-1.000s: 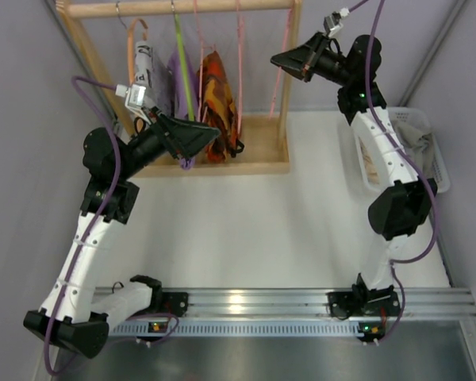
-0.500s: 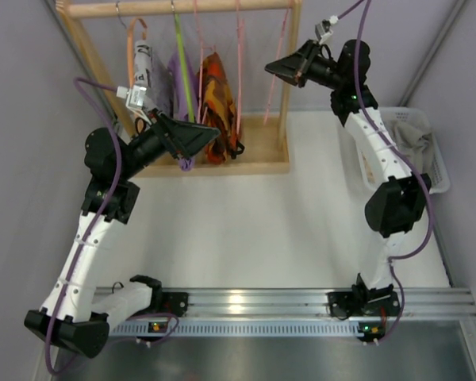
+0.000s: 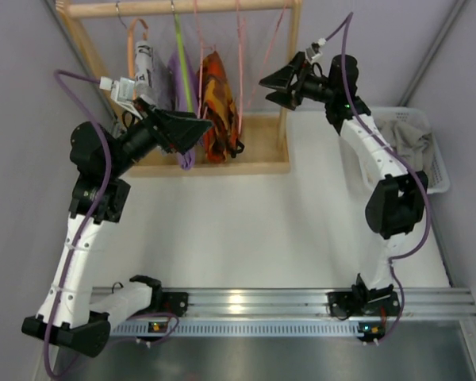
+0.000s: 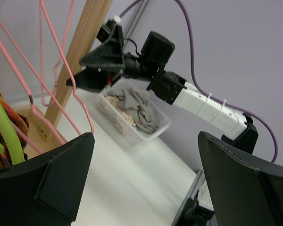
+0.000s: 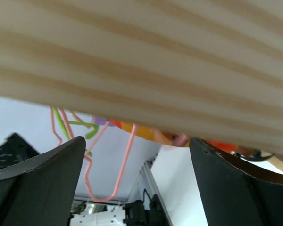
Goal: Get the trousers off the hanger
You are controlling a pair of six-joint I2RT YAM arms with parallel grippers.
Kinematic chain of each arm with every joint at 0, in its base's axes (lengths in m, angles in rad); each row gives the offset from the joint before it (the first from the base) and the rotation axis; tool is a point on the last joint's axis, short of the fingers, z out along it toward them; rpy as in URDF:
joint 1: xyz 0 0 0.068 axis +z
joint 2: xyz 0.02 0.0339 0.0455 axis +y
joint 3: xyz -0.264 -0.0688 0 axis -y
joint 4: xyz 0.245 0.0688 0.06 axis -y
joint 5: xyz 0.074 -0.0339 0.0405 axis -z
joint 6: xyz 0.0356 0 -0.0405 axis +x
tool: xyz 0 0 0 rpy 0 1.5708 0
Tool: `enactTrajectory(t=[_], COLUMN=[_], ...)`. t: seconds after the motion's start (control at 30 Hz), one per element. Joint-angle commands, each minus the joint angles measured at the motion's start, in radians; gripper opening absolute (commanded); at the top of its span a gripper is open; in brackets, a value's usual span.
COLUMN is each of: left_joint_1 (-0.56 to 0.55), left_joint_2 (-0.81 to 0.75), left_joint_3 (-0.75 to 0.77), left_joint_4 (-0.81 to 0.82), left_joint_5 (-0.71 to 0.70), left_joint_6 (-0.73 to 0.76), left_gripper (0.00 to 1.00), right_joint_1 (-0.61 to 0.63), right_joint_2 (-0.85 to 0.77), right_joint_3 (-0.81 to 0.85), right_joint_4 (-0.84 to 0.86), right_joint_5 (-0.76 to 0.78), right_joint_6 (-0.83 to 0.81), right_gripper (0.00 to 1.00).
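Trousers (image 3: 220, 103) first: orange and red patterned cloth, bunched into soft folds, hanging about midway along the wooden rail (image 3: 174, 8) of the rack, on what looks like a thin pink wire hanger (image 3: 197, 36). Working across from the left, I see a grey-and-white garment (image 3: 145, 67) on an orange hanger (image 3: 131, 40), then a green hanger (image 3: 179, 55) and a limp purple garment (image 3: 181, 87), then the trousers. My left jaws sit just in front of them, spread wide and holding nothing. Further right hang bare pink hangers (image 3: 239, 63) and the rack's square timber post (image 3: 284, 135). The right jaws are close against that post, also wide apart and empty. At far right a white mesh basket (image 3: 408, 113) on the bench (image 3: 246, 230) holds crumpled grey and beige cloth (image 3: 412, 139).
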Motion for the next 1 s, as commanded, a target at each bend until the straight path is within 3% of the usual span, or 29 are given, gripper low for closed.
enactTrajectory(t=[0.0, 0.03, 0.17, 0.3, 0.5, 0.6, 0.7, 0.83, 0.97], left_joint_1=[0.007, 0.007, 0.007, 0.007, 0.005, 0.005, 0.005, 0.005, 0.005], left_joint_2=[-0.008, -0.005, 0.012, 0.056, 0.113, 0.119, 0.163, 0.280, 0.342], left_joint_3=[0.111, 0.121, 0.172, 0.183, 0.215, 0.220, 0.227, 0.333, 0.414], left_joint_4=[-0.039, -0.066, -0.114, -0.114, -0.114, -0.113, -0.113, -0.113, -0.113], left_joint_5=[-0.053, -0.073, -0.108, -0.183, -0.205, -0.220, -0.202, -0.139, -0.149], left_joint_6=[0.148, 0.174, 0.347, 0.372, 0.398, 0.373, 0.352, 0.280, 0.228], left_gripper=[0.98, 0.99, 0.97, 0.85, 0.79, 0.79, 0.77, 0.60, 0.55], right_joint_1=[-0.010, -0.014, -0.033, -0.038, -0.041, -0.038, -0.024, 0.002, 0.002], right_joint_2=[-0.138, -0.184, -0.290, -0.385, -0.527, -0.578, -0.594, -0.564, -0.574], right_joint_3=[-0.023, -0.058, -0.113, -0.147, -0.208, -0.233, -0.230, -0.208, -0.234], right_joint_4=[-0.059, -0.061, -0.111, -0.226, -0.354, -0.308, -0.250, -0.225, -0.228], right_joint_5=[0.026, 0.039, 0.043, 0.088, 0.188, 0.161, 0.130, 0.124, 0.130], right_joint_6=[-0.137, -0.154, -0.214, -0.400, -0.637, -0.601, -0.536, -0.501, -0.505], right_gripper=[0.95, 0.99, 0.99, 0.99, 0.99, 0.99, 0.93, 0.93, 0.94])
